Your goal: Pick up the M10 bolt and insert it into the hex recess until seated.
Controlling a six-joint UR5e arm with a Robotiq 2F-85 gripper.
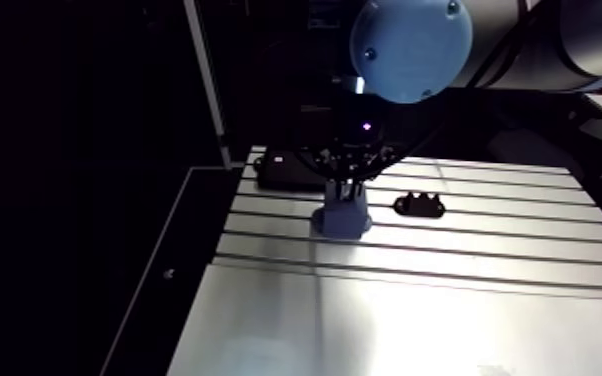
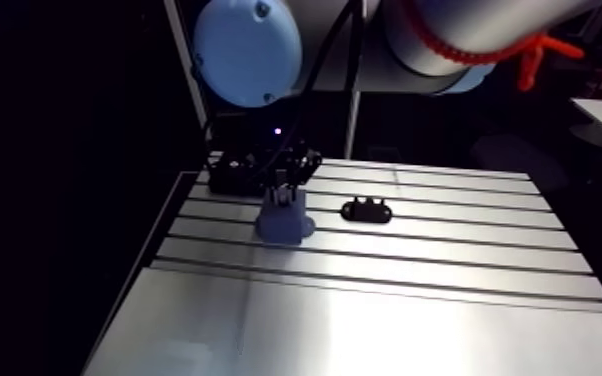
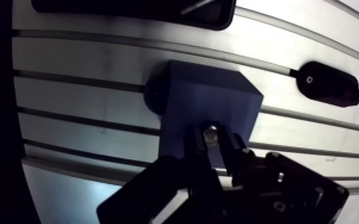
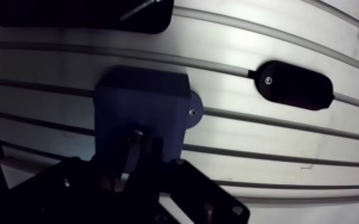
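A blue block (image 3: 209, 98) stands on the slotted aluminium table (image 1: 485, 250), and in the arm view it is the blue block (image 1: 342, 220) directly under the wrist. My gripper (image 3: 213, 146) hangs right above the block's top face. Its two dark fingers (image 3: 232, 149) sit close together, shut on a small metal bolt (image 3: 210, 134) whose shiny end shows between them. The bolt's tip is at the block's top; the recess itself is hidden under the bolt and fingers.
A black oval fixture (image 3: 330, 83) lies on the table beside the block, seen in the arm view as a black fixture (image 1: 419, 205). A flat black tray (image 1: 285, 170) sits beyond the block at the table's far edge. The smooth plate (image 1: 395, 330) spreads nearer the camera.
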